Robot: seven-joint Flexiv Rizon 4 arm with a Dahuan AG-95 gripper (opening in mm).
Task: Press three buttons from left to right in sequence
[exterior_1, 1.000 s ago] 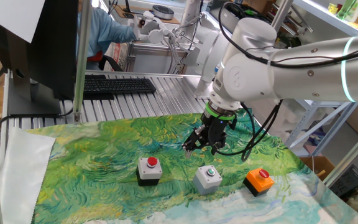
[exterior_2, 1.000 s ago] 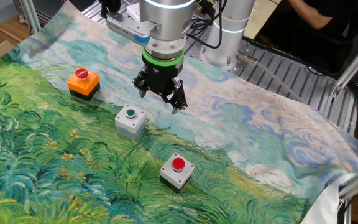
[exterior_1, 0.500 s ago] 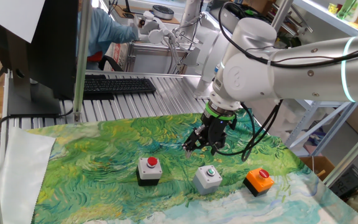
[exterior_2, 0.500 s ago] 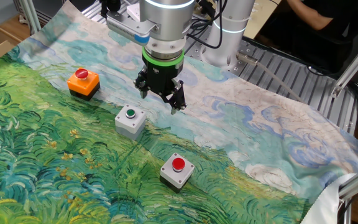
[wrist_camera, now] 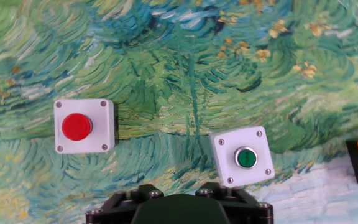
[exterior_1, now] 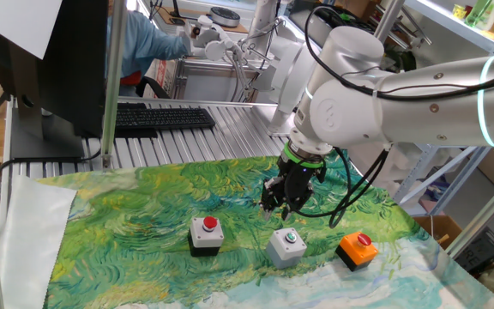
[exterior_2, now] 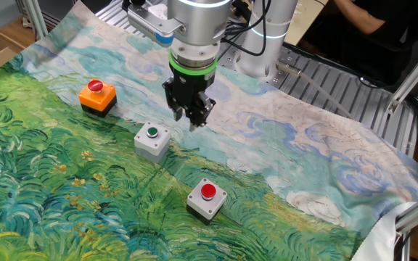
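— Pincer [exterior_2: 192, 119] partly closed since a second ago, fingertips then splayed sideways, now closer together. Hanging above the cloth [exterior_2: 42, 188] just behind the green-button box. Boxes unmoved.

— Apart or together?

— Apart; tips show a gap in both fixed views, but hidden in the hand view, only a black housing at the bottom edge.

— Layout of the three?

— Strung in a loose row on the tabletop, well apart from one another. Black-and-white box [exterior_1: 206, 234] at the left end, domed glossy red cap on a white square lid with a screw at each corner. Green-button box in the middle, pale grey plastic, rotated a little, small flat green cap ringed in metal. Orange box [exterior_1: 356, 250] at the right end, red cap, black base, barely clipping the right edge of the hand view.

— Surface?

— Printed cloth, swirling brush-stroke pattern in greens and yellows fading to pale blue and white, slightly rumpled. Ribbed aluminium slats [exterior_1: 221, 129] beyond the cloth's far edge.
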